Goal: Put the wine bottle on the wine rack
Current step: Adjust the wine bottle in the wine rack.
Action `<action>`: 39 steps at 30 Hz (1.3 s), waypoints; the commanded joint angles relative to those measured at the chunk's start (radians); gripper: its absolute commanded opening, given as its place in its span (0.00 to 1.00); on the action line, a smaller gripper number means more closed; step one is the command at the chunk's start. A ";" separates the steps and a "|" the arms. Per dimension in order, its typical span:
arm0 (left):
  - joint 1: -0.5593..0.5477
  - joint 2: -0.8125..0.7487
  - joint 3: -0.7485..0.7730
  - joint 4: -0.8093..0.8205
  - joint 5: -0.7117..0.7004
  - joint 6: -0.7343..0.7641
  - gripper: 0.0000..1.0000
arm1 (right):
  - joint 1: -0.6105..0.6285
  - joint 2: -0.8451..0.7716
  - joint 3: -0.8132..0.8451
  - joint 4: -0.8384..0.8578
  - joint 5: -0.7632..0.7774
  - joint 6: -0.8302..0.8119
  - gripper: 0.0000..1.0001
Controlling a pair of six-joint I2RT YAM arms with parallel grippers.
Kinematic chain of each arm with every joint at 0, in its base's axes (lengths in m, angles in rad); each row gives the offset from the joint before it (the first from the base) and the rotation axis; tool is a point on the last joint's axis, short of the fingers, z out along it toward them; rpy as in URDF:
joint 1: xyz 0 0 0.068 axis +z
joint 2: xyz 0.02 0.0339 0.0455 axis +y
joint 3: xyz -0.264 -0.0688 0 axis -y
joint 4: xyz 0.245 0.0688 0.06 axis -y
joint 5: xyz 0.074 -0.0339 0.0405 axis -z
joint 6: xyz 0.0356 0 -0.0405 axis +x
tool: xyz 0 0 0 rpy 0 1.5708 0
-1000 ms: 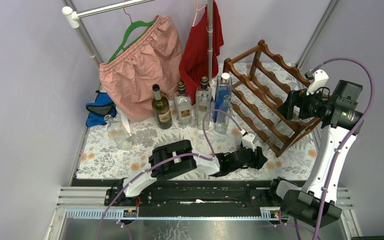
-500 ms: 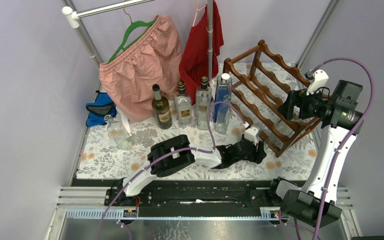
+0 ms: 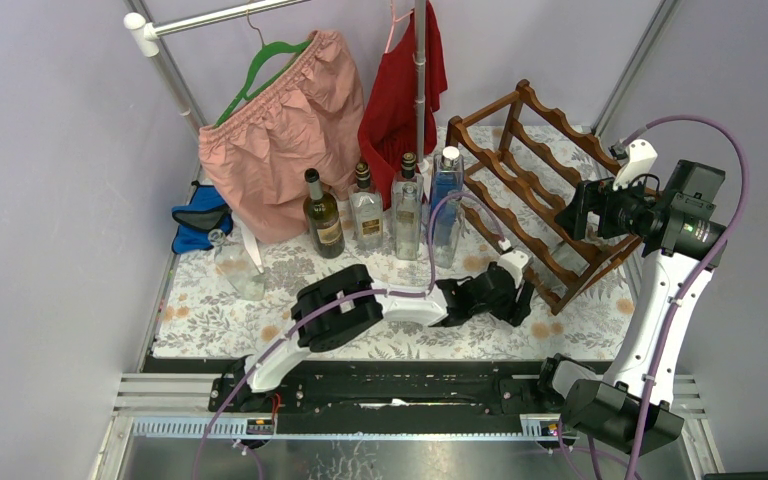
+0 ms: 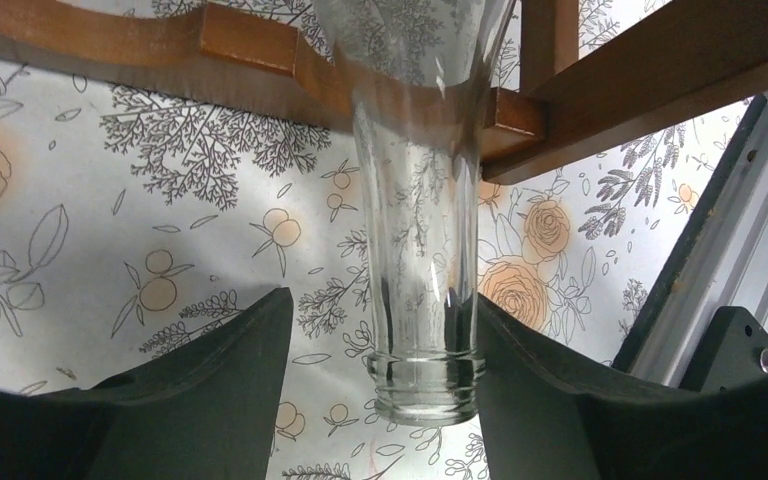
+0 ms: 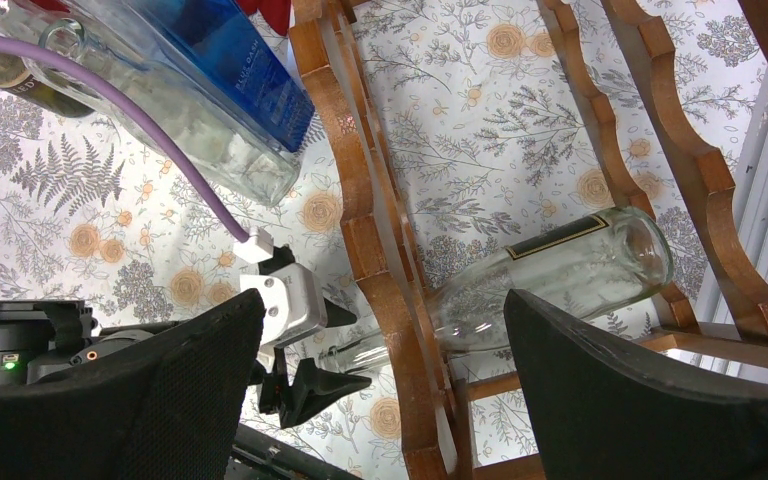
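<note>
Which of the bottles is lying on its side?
The clear glass bottle in the bottom tier of the wine rack, its neck poking between the fingers of the left pincer. The other bottles stand upright beside the rack.

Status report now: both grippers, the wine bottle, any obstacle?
Both open: left gripper around wine bottle neck, right gripper empty above wine rack. Bottle lies on lowest tier. No obstacle seen.

Bright even light, faint glints on the wine bottle point(image 4: 425, 280)
</note>
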 commanded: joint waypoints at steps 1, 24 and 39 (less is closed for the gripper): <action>0.021 0.014 0.080 -0.131 0.056 0.073 0.69 | 0.003 -0.018 0.010 0.030 -0.031 0.005 0.97; 0.049 0.089 0.231 -0.241 0.162 0.078 0.66 | 0.002 -0.021 0.004 0.025 -0.032 0.000 0.97; 0.065 0.116 0.303 -0.274 0.210 0.062 0.64 | 0.002 -0.018 -0.004 0.030 -0.033 0.003 0.97</action>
